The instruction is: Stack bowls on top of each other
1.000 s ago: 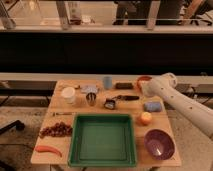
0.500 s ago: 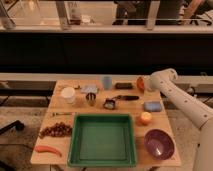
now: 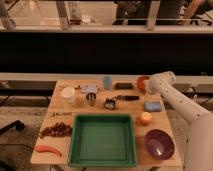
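The orange-red bowl (image 3: pixel 142 82) sits at the table's back right, its right side hidden behind my arm. The dark purple bowl (image 3: pixel 159 144) stands upright at the front right corner, apart from it. My gripper (image 3: pixel 150 88) is at the end of the white arm, down at the orange-red bowl's right rim. The arm's wrist covers it.
A green rectangular tray (image 3: pixel 104 159) fills the front middle. An orange fruit (image 3: pixel 145 118) and a blue sponge (image 3: pixel 152 106) lie between the two bowls. A white cup (image 3: pixel 68 95), metal cup (image 3: pixel 91 98), light-blue cup (image 3: pixel 107 82), grapes (image 3: pixel 56 130) and a red chili (image 3: pixel 47 149) lie to the left.
My arm has swung left and down toward the orange-red bowl and now covers less of it. Nothing on the table has moved.
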Available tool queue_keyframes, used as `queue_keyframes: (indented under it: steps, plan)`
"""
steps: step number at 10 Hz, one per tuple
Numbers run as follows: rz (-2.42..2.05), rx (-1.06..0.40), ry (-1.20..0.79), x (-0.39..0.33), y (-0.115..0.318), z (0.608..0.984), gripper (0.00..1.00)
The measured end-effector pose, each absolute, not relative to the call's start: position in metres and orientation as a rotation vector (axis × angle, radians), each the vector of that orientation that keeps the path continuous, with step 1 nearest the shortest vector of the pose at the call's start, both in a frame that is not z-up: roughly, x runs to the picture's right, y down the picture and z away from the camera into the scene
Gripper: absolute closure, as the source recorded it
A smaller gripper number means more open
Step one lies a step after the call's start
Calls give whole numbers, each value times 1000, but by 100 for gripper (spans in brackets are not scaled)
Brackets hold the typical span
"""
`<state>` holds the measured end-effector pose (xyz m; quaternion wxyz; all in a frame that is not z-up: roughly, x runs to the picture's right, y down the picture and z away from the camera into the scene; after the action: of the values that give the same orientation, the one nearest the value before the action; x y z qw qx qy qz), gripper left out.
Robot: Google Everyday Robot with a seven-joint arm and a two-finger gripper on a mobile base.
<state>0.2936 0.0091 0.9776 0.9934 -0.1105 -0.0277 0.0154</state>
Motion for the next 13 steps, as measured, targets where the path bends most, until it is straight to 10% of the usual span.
queue_keyframes:
  steps: [7, 13]
  plan:
    - [123, -112, -105, 305, -32, 911, 99]
    - [155, 11, -136, 334, -34, 803, 100]
